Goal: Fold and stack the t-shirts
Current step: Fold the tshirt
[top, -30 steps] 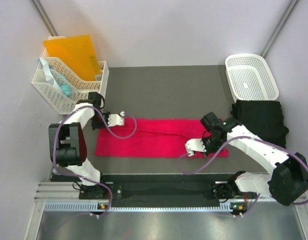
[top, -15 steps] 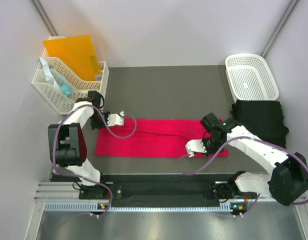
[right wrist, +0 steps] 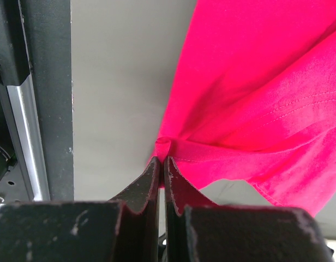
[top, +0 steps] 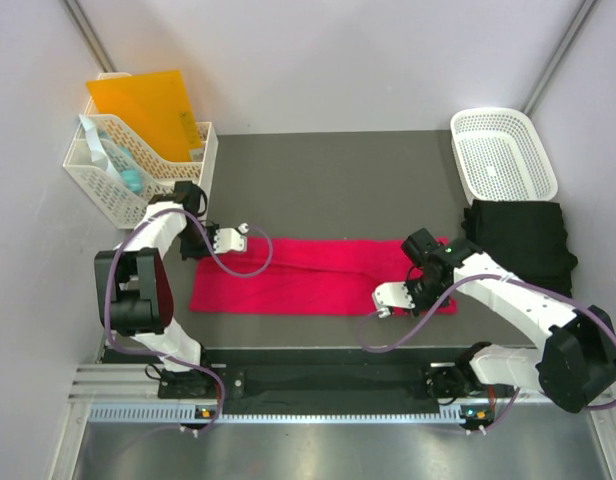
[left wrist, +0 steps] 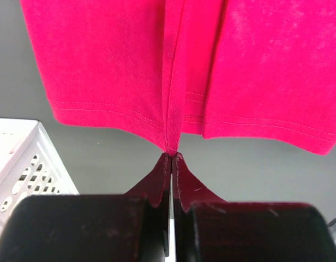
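Mid-fold on the pinkish-red t-shirt (top: 318, 275), judging by the long flat band lying across the tabletop (top: 338, 180).

Pinched fully shut with the left end effector (left wrist: 172, 155) on a small tuck of hem, right at the tips, with the rest of the cloth spreading ahead and to both sides. Likewise shut with the right end effector (right wrist: 161, 161) on a bunched bit of edge, with the cloth running ahead and off to the right of the tips and bare tabletop ahead to the left.

To do the fold well:
- Raise both pinches together and level, only high enough to clear the surface.
- Hold the band lightly taut between the two end effectors to avoid sagging or twisting.
- Carry the held edge over squarely, line up hems, then lower before letting go.
- Watch the thin grips, since so small a tuck could probably slip under a hard pull.

For stacking afterwards: the black t-shirt (top: 523, 245), behind the right end effector, just beside the red band's end, in front of the white basket (top: 503, 150).
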`<state>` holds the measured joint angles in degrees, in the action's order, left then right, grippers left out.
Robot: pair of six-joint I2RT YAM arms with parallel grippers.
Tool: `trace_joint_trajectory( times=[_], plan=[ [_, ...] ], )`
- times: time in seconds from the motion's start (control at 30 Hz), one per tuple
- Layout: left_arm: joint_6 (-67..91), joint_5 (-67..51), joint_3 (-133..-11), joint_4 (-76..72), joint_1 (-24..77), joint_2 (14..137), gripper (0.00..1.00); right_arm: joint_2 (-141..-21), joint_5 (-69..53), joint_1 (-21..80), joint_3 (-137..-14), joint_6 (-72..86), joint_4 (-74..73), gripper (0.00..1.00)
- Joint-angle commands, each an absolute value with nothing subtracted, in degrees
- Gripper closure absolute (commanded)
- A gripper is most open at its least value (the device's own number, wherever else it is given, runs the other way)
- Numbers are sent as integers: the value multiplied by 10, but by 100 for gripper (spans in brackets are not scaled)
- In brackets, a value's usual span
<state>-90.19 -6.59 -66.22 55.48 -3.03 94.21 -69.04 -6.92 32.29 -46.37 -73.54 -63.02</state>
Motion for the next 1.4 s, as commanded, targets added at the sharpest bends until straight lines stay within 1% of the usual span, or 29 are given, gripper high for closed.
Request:
trace_joint_trajectory(
  times=[0.0, 0.37, 0.77, 0.8, 0.83, 0.87, 0.9, 0.93, 0.97, 1.0, 1.03, 1.13, 1.2, 1.23, 1.3, 1.33, 1.37],
  plan=[
    [-916, -65, -667, 588, -36, 926, 100, -679, -73, 332, -461, -746, -643, 100],
    [-928, -44, -637, 602, -38, 929, 100, -686, -67, 333, -454, -752, -642, 100],
    [-924, -18, -613, 568, -40, 952, 100, -690, -62, 332, -445, -753, -636, 100],
    [-921, -16, -612, 564, -40, 956, 82, -691, -61, 332, -445, -751, -635, 100],
    [-916, -10, -613, 560, -40, 959, 72, -692, -60, 332, -446, -750, -631, 92],
    [-913, -8, -614, 561, -40, 961, 63, -693, -60, 332, -448, -749, -633, 76],
    [-911, -6, -617, 562, -40, 967, 52, -695, -60, 332, -451, -750, -635, 55],
    [-910, -5, -619, 562, -40, 968, 51, -693, -60, 333, -453, -750, -637, 29],
    [-909, -5, -620, 564, -41, 969, 47, -693, -61, 332, -454, -749, -638, 23],
    [-910, -5, -620, 564, -40, 969, 46, -693, -62, 332, -456, -748, -640, 20],
    [-912, -5, -621, 565, -40, 969, 40, -695, -62, 331, -459, -749, -641, 18],
    [-910, 10, -635, 566, -40, 966, 39, -698, -69, 332, -467, -744, -639, 17],
    [-902, 3, -652, 570, -41, 965, 38, -699, -73, 329, -475, -729, -629, 17],
    [-890, 3, -677, 571, -40, 964, 34, -700, -80, 326, -489, -722, -622, 18],
    [-877, -44, -703, 568, -42, 959, 34, -704, -87, 303, -508, -682, -584, 20],
    [-862, -55, -725, 561, -41, 957, 28, -715, -107, 289, -538, -664, -572, 23],
    [-859, -64, -735, 558, -41, 954, 28, -724, -121, 274, -555, -648, -564, 24]
  ],
)
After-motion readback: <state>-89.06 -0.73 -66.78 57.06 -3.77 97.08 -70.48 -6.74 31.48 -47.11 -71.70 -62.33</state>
